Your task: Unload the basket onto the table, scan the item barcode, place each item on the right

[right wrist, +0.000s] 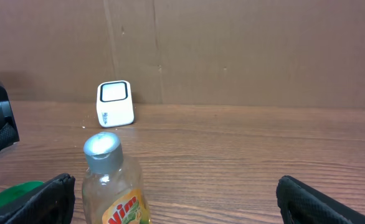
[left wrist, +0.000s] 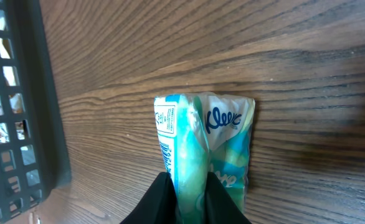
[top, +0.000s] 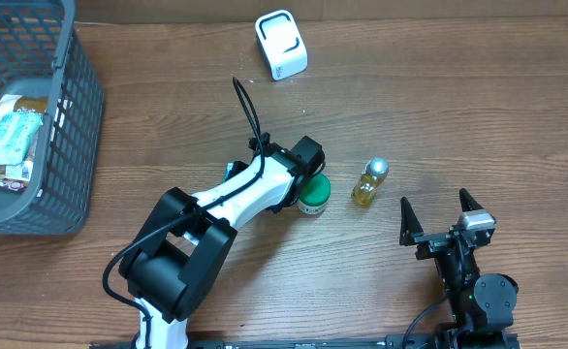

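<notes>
A teal and white Kleenex tissue pack [left wrist: 207, 137] lies on the wooden table, and my left gripper [left wrist: 189, 182] is shut on its near end. From overhead the left gripper [top: 234, 174] sits under the folded white arm, which hides almost all of the pack. The white barcode scanner [top: 281, 44] stands at the far side of the table, also seen as the scanner [right wrist: 115, 102] in the right wrist view. At the near right, my right gripper [top: 439, 218] is open and holds nothing, its fingers well apart either side of the gripper [right wrist: 182, 199] midpoint.
A dark mesh basket [top: 71, 126] with several packets stands at the far left, near the pack as the basket [left wrist: 45, 124]. A green-lidded jar [top: 314, 194] and a yellow Vim bottle [top: 369, 181] stand mid-table, and that bottle [right wrist: 114, 180] is just ahead of my right gripper.
</notes>
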You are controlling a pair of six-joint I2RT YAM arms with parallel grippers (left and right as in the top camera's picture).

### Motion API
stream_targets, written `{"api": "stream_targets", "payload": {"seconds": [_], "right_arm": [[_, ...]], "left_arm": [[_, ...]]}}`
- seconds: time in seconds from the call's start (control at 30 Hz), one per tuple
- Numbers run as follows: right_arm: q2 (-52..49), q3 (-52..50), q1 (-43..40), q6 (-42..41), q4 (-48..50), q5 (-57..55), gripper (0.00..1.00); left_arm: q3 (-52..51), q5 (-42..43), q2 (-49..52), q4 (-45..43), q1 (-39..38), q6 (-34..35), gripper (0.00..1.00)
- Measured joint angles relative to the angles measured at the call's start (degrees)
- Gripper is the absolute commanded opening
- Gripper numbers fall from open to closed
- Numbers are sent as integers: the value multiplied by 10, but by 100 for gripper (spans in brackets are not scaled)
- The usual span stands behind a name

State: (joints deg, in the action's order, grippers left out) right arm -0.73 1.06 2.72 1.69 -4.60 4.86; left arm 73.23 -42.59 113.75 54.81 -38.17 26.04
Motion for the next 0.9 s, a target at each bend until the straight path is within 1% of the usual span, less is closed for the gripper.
{"api": "stream_targets", "payload": {"seconds": [0.1,0.23,0.47,0.53,0.6,0.8,0.87,0.9], "right_arm": [[0,0,0,0,0,0,100],[0,0,0,0,0,0,100],[0,0,0,0,0,0,100],[0,0,0,0,0,0,100],[0,0,0,0,0,0,100],[0,0,0,0,0,0,100],[0,0,0,0,0,0,100],[0,0,0,0,0,0,100]], "left_arm": [[0,7,0,-2,0,2,18],[0,17,0,-7,0,6,32],[0,30,0,-8,0,9,42],[0,32,0,-8,0,8,54],[0,34,0,-9,0,10,60],[4,54,-9,-8,7,10,70],[4,76,-23,-8,15,10,70],[5,89,-32,-10,21,10,68]]}}
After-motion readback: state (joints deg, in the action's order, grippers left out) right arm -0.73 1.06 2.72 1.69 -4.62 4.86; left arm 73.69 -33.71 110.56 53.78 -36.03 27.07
